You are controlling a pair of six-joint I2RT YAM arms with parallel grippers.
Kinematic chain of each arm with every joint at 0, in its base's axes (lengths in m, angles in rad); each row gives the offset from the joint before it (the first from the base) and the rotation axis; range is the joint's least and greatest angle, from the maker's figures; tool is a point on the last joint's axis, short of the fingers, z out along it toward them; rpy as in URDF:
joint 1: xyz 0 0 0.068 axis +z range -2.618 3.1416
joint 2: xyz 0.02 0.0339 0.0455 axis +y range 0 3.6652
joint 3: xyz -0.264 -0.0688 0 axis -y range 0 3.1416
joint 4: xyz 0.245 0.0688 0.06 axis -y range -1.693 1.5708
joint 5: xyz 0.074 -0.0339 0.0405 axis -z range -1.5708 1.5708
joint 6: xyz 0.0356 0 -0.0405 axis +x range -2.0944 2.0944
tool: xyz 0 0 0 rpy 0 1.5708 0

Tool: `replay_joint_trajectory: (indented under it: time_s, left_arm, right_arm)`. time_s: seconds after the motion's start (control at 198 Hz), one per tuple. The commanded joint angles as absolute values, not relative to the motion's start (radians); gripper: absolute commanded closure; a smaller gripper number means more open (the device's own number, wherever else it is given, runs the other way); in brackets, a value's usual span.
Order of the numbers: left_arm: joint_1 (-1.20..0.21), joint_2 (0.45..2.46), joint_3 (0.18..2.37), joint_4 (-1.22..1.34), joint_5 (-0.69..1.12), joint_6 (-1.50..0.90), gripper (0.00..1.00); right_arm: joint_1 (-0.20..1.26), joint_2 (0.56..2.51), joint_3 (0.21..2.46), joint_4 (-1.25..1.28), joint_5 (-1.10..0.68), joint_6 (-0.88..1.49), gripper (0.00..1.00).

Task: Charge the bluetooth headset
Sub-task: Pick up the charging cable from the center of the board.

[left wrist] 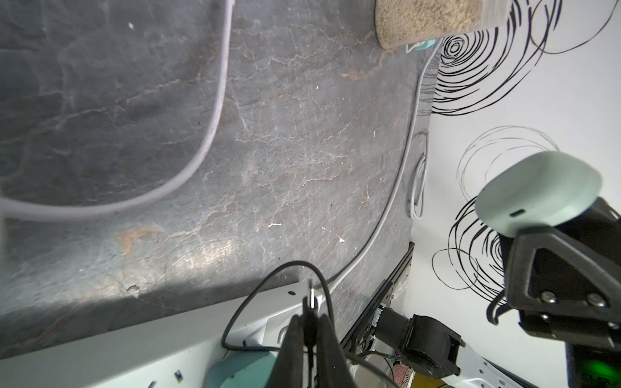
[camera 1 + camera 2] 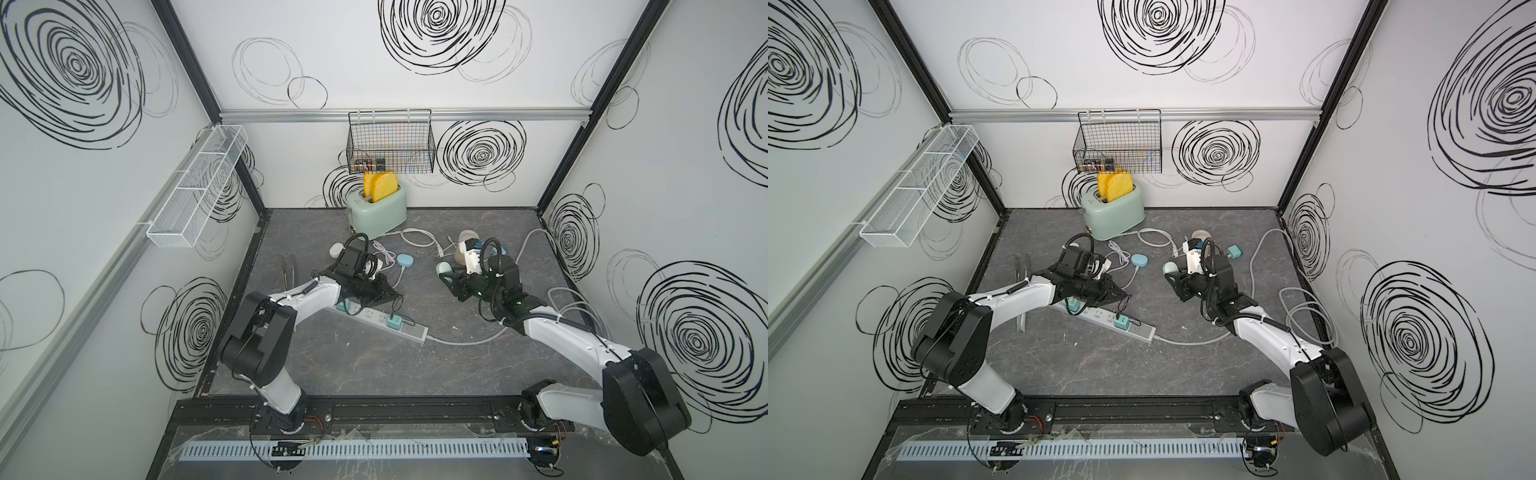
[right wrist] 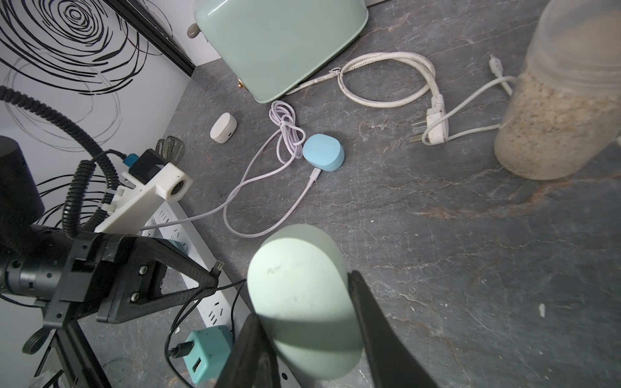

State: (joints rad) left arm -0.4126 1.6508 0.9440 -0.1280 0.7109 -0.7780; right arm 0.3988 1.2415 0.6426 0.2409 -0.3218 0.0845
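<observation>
The left tool (image 1: 311,319) is pinched tight on the little black plug (image 1: 311,297) of a thin wire (image 1: 295,263). The right tool (image 3: 302,302) squeezes the green headset case (image 3: 295,265), near the plug but not touching it, above the worktop (image 3: 437,218). The wire runs to a blue-green charger (image 3: 208,349). The plug could miss the tiny hole (image 1: 517,212) and scrape the case. Or the short wire could pull tight and slip free.

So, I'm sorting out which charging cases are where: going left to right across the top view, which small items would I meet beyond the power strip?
white case → blue case → mint case → jar
</observation>
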Motion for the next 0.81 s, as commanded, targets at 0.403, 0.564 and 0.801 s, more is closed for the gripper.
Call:
replay_joint_trajectory:
  time_s: [0.403,0.564,0.801]
  left_arm:
    - [-0.425,1.488,0.977,0.094,0.791,-0.645,1.00]
    - [-0.431,1.446,0.989,0.077,0.799,-0.495,1.00]
    - [-0.457,1.414,0.997,0.030,0.802,-0.293,1.00]
  right_arm:
    - [0.397,1.188,0.631,0.323,-0.442,0.032,0.83]
    - [0.397,1.180,0.627,0.352,-0.502,0.004,0.82]
    - [0.399,1.183,0.624,0.392,-0.572,-0.015,0.81]
